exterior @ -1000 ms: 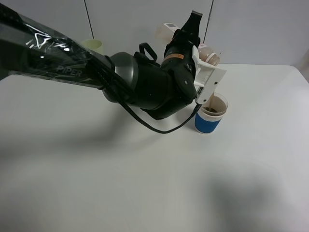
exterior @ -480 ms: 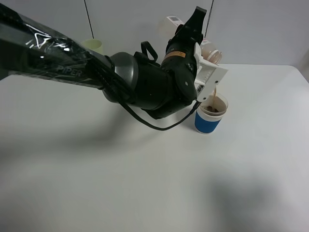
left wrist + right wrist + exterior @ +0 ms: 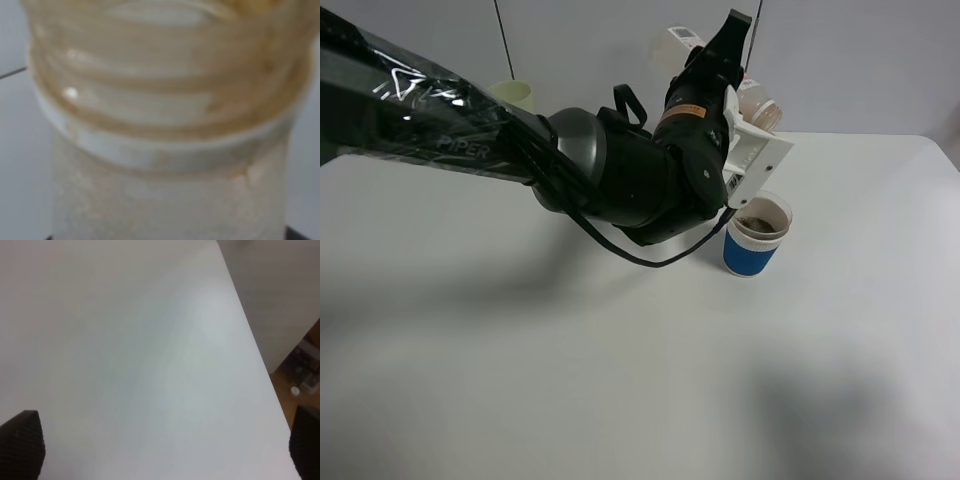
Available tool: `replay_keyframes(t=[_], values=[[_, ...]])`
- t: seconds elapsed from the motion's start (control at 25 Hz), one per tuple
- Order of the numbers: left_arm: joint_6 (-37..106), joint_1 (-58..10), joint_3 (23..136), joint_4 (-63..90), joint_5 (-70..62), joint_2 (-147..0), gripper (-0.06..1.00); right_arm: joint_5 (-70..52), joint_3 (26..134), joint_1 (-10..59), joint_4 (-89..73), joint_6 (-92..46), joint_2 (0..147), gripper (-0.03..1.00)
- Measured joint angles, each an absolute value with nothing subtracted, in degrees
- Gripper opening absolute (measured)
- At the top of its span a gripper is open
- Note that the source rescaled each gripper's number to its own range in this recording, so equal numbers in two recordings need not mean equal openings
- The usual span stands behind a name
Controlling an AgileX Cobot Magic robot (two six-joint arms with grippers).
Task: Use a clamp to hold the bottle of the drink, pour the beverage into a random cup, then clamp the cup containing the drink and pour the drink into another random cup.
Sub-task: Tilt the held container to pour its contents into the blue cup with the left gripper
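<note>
While the high view takes in the whole scene, it gives only the two ends of the bottle (image 3: 757, 103), since the left gripper (image 3: 718, 62) and its white bracket cover the middle. That gripper is clenched on the bottle, well above the table (image 3: 620, 380). The bottle's long axis is tilted: the base is up and toward the back wall, and the mouth is lower and toward the right of that view. The mouth points down at the cup (image 3: 757, 235), hanging just above and behind its rim, apart from it. The cup stands upright on the table with brown drink (image 3: 760, 221) inside. A pale cup (image 3: 513, 94) shows behind the arm (image 3: 440, 120).

The left wrist view also shows the bottle's (image 3: 165, 150) neck: threads and collar, wet-looking and brown-tinged, blurred by closeness.

Only the right wrist view shows the right gripper (image 3: 162, 447). It is released, its dark fingertips (image 3: 22, 445) spread wide over bare table (image 3: 150, 340), near a table edge.
</note>
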State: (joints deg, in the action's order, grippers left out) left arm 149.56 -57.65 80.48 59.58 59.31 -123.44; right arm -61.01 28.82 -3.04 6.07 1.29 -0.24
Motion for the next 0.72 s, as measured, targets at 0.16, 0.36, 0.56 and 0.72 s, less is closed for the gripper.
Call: replay_keyframes(t=[0.16, 0.36, 0.56, 0.72], values=[[149.56, -57.76, 80.48, 58.07, 60.36, -123.44, 0.00, -61.01, 28.82, -3.04, 6.07, 1.29, -0.24, 1.00], [149.56, -58.88, 80.48, 58.02, 60.41, -123.44, 0.00, -61.01, 28.82, -3.04, 6.07, 1.29, -0.24, 1.00], [149.56, -59.89, 80.48, 57.60, 60.41, -123.44, 0.00, -61.01, 28.82, -3.04, 6.07, 1.29, -0.24, 1.00], [149.56, -59.92, 80.48, 56.58, 60.62, -123.44, 0.00, -61.01, 28.82, -3.04, 6.07, 1.29, -0.24, 1.00]])
